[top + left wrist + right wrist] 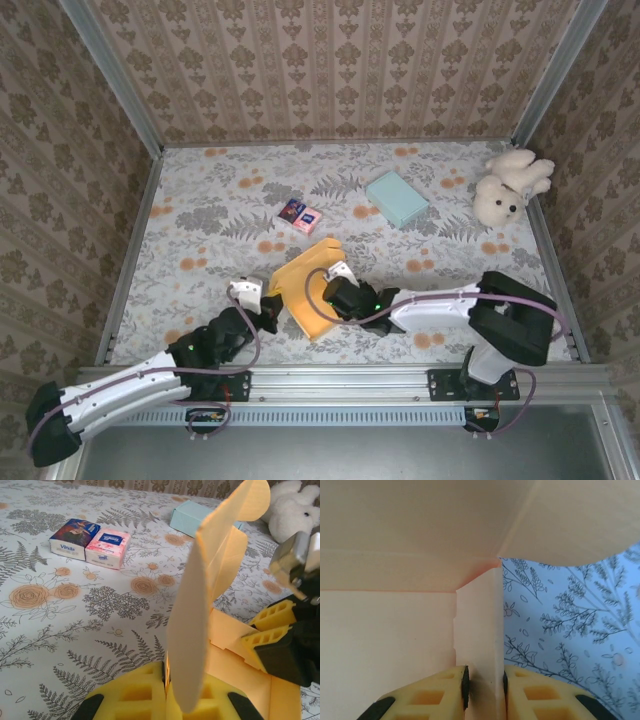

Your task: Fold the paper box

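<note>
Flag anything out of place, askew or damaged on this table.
Nothing damaged or spilled. The paper box sits half-folded, one flap upright, pinched by the left end effector and right end effector. The plush toy lies sprawled in the far right corner.

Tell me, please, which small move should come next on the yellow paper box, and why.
Probably the left claw should tip its upright flap toward the right claw, creasing it. Both claws are shut on panels of the paper box, so it looks steadied.
</note>
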`<state>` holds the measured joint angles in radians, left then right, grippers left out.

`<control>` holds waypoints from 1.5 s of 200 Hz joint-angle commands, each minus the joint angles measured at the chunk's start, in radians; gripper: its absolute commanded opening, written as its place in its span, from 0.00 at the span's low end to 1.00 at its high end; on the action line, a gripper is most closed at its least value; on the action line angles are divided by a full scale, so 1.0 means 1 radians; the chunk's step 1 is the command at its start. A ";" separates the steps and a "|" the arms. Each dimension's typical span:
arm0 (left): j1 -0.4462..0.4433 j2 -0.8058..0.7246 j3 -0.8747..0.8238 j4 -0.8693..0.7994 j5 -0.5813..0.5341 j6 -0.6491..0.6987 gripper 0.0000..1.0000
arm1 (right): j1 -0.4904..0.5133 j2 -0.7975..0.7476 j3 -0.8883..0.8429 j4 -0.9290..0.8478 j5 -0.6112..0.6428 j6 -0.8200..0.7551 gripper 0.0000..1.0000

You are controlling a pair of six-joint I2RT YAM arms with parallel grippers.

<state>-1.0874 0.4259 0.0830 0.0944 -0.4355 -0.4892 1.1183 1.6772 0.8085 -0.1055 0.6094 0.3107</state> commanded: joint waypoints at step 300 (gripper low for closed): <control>0.054 -0.052 -0.017 -0.057 0.071 0.014 0.00 | 0.027 -0.140 -0.023 -0.048 -0.134 0.003 0.46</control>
<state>-1.0378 0.3901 0.0795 0.0566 -0.3969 -0.5026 1.1667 1.6405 0.8379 -0.2062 0.6163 0.2554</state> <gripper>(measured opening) 0.050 0.440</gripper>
